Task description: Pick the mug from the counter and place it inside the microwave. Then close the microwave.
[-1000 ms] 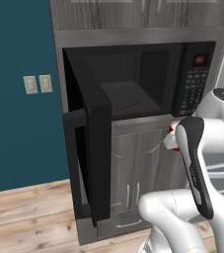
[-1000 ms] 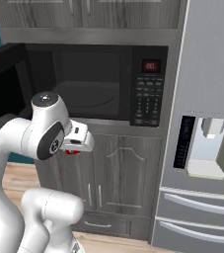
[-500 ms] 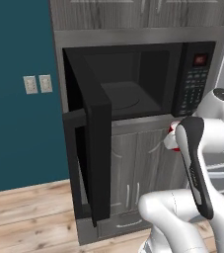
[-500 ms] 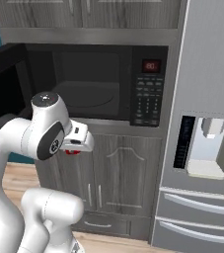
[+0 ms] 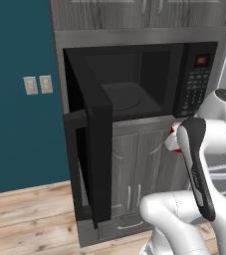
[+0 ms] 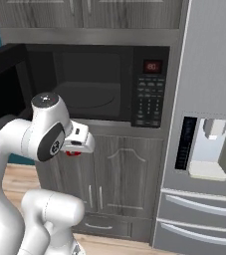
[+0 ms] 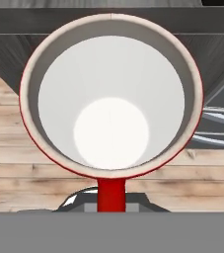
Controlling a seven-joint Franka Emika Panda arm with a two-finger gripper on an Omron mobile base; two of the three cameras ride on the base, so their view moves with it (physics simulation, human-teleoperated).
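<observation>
While your jaws stay clenched on the small red cylindrical mug with its white inside [image 7: 111, 106], held below the open black built-in microwave [image 5: 134, 84], lift it level, clear the sill, then push in.

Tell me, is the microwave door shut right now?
No, the microwave door stands swung wide open to the left, and the dark empty cavity behind it is exposed.
</observation>
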